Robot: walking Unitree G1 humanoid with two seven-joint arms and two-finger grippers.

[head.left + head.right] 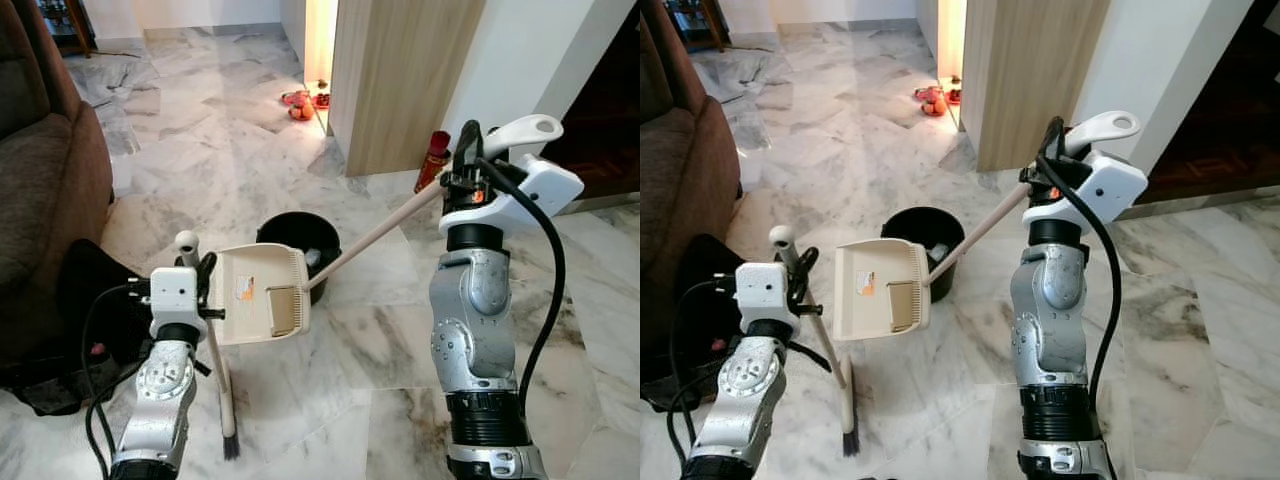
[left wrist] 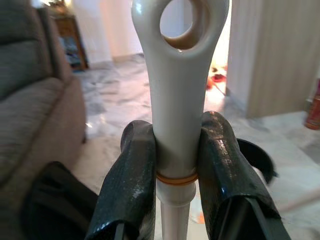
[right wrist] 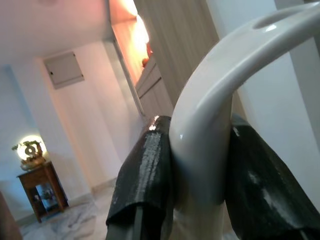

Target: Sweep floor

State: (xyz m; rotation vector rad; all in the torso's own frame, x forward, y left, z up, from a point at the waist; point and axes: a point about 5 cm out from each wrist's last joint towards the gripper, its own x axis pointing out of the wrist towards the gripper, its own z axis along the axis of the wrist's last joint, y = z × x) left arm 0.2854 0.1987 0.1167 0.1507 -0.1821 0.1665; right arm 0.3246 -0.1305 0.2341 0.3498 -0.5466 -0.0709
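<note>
Left claw (image 2: 175, 170) is clamped on the broom (image 1: 222, 385) handle's top, bristles on the floor (image 1: 380, 350), right claw (image 3: 200, 170) clamped on the dustpan (image 1: 262, 294) handle's end – pan tilted beside the bin (image 1: 290, 232) – both light, stiff, probably slippery plastic.

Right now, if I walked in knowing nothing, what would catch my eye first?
Probably the cream dustpan, held up on its long handle by the right gripper, its pan tilted beside a black bin on the marble floor. Next, the left gripper, shut on a broom handle whose dark bristles reach down near the robot. A brown sofa stands at left.
</note>
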